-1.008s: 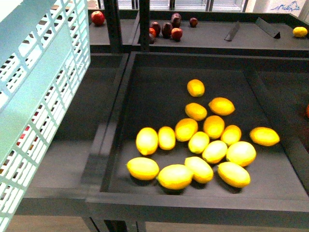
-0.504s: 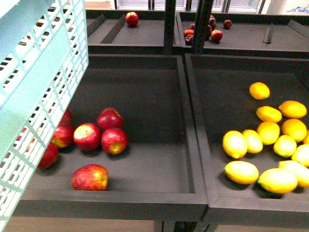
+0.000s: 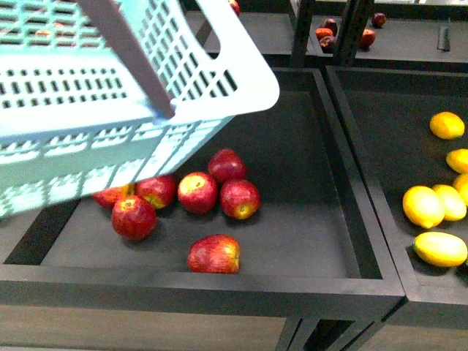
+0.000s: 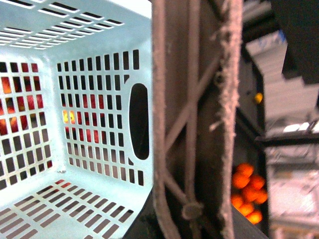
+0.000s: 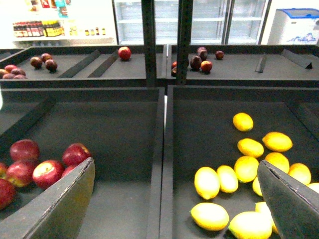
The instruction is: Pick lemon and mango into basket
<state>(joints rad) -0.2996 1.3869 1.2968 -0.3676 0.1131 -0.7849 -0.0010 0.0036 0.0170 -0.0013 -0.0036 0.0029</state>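
The pale blue basket (image 3: 88,139) hangs tilted at the upper left of the front view, above the apple bin, and its brown handle (image 3: 131,58) crosses its side. My left gripper (image 4: 189,219) is shut on that handle. In the left wrist view the basket's slotted floor (image 4: 45,209) is bare. Several yellow lemons (image 3: 424,206) lie in the right-hand bin, also seen in the right wrist view (image 5: 207,181). My right gripper (image 5: 172,209) is open and holds nothing, above the divider between the two bins. The mango is out of view.
Several red apples (image 3: 212,190) lie in the dark left bin, partly under the basket. A raised black divider (image 3: 351,183) separates the bins. The back shelf (image 5: 224,69) holds dark red fruits (image 5: 199,57). Orange round fruits (image 4: 246,191) show beyond the handle.
The front view has swung left, so the apple bin is central and the lemons sit at the right edge. The basket has swung right across the view, showing its handle.
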